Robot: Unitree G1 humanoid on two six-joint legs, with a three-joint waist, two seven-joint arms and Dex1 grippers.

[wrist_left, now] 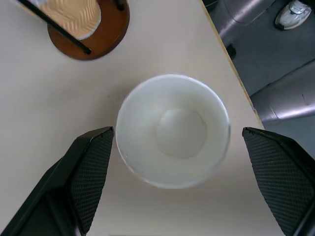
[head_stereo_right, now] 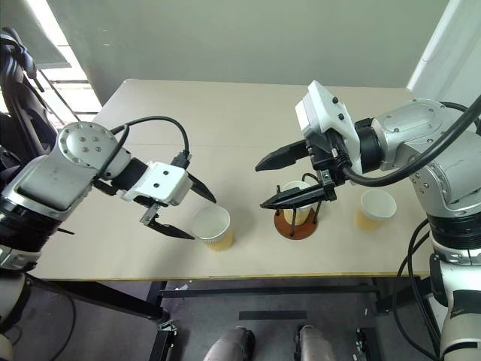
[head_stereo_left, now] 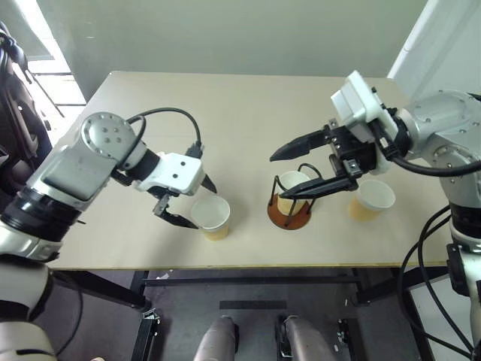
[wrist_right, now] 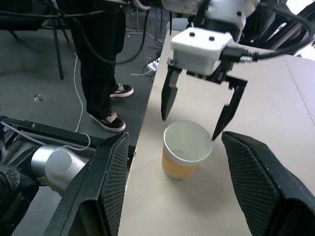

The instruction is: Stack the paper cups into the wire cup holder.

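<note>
My left claw [head_stereo_left: 186, 203] hangs spread wide just above the near cup [head_stereo_left: 211, 216], one finger at either side of its rim, neither touching; my right claw [head_stereo_left: 304, 171] stands open too, gripping nothing, poised over the wire cup holder [head_stereo_left: 291, 203], which has one cup [head_stereo_left: 292, 189] seated inside; the third cup [head_stereo_left: 371, 199] stands on the table [head_stereo_left: 248, 113] just beyond the holder, on my right side.

From my left wrist, the near cup's white inside [wrist_left: 173, 130] sits squarely between my two black fingers [wrist_left: 91, 167]; the holder's brown base [wrist_left: 106, 34] lies close by.

From my right wrist, my left claw [wrist_right: 194, 120] straddles that cup [wrist_right: 184, 149] from above; a person's legs [wrist_right: 101, 64] stand beside the table.
</note>
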